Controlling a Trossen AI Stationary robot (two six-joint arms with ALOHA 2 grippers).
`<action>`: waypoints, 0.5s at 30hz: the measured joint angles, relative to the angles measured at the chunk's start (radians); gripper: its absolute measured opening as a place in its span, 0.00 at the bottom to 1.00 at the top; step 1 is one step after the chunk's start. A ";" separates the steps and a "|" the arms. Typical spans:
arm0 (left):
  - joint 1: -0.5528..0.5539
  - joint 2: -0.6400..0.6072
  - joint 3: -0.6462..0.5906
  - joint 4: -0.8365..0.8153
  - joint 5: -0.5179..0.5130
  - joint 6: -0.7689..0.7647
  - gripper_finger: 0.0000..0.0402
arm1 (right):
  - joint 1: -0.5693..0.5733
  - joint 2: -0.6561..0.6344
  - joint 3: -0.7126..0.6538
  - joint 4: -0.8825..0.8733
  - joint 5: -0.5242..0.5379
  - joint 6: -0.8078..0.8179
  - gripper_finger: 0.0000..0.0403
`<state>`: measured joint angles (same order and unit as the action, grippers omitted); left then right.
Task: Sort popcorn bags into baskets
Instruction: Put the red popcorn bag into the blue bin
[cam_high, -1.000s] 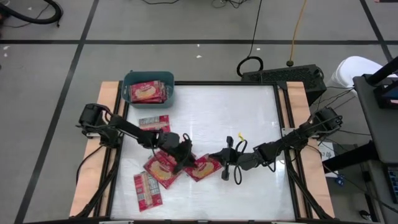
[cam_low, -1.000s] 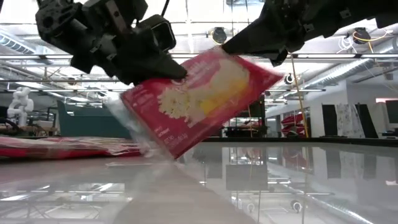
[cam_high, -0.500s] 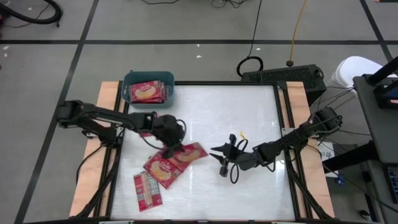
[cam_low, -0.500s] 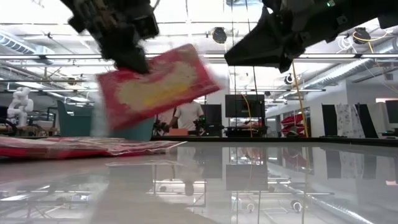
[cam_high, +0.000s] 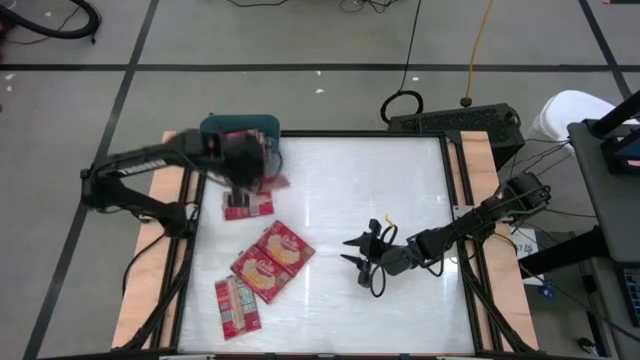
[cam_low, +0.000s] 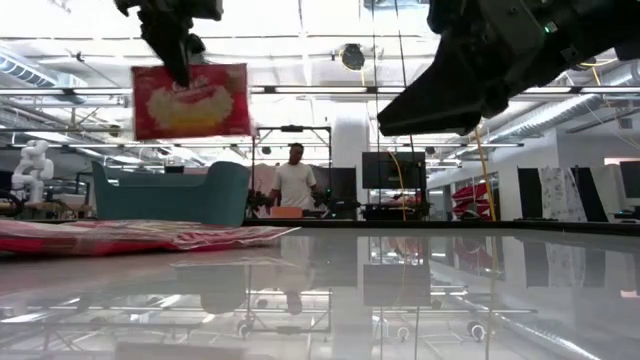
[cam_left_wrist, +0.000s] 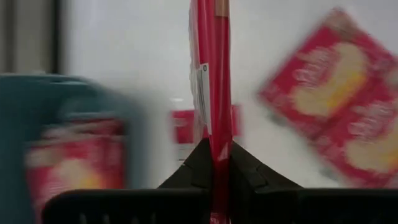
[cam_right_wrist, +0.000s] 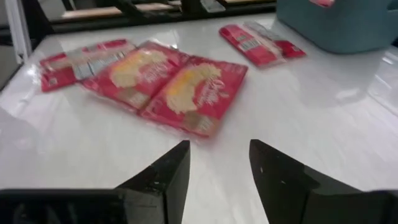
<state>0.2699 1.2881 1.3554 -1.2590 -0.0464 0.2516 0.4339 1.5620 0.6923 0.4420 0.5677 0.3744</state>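
My left gripper (cam_low: 180, 68) is high over the table's far left, shut on a red popcorn bag (cam_low: 190, 100) that hangs beside the teal basket (cam_low: 170, 195). In the high view the gripper (cam_high: 250, 165) covers most of the basket (cam_high: 262, 124). The left wrist view shows bags lying inside the basket (cam_left_wrist: 68, 165). My right gripper (cam_high: 352, 251) stands open near the table's middle, holding nothing. Loose bags lie flat on the table: one (cam_high: 248, 207) near the basket, two overlapping (cam_high: 272, 260), one (cam_high: 237, 305) at the near left. My left gripper pinches the bag's upper edge (cam_low: 172, 72) between its two fingers, coming from above and pointing steeply down. In the left wrist view the bag (cam_left_wrist: 213, 93) shows edge-on between the fingers (cam_left_wrist: 196, 165). It hangs upright below them, clear of the table.
Bare white tabletop (cam_high: 380, 180) stretches from the middle to the right and far edges. Wooden rails (cam_high: 478, 180) run along both sides. A person (cam_low: 295, 185) stands in the room beyond the table.
My right gripper has opened and let go of the bag, staying where it was. My left gripper has carried the bag up and toward the table's far left, up beside the basket, tipping from nearly level to pointing down. The bag has swung from slanted to hanging upright.
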 joint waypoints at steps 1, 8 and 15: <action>0.040 0.000 0.028 -0.009 -0.007 0.038 0.05 | 0.000 0.000 -0.003 0.003 0.000 0.002 0.39; 0.377 0.013 0.110 -0.070 -0.010 0.313 0.11 | 0.006 0.000 -0.036 0.026 0.003 0.023 0.39; 0.645 0.116 0.108 -0.072 0.065 0.448 0.05 | 0.031 0.000 -0.048 0.064 0.003 0.020 0.39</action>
<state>0.9153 1.4041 1.4631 -1.3307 0.0188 0.6993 0.4653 1.5620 0.6441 0.5056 0.5709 0.3945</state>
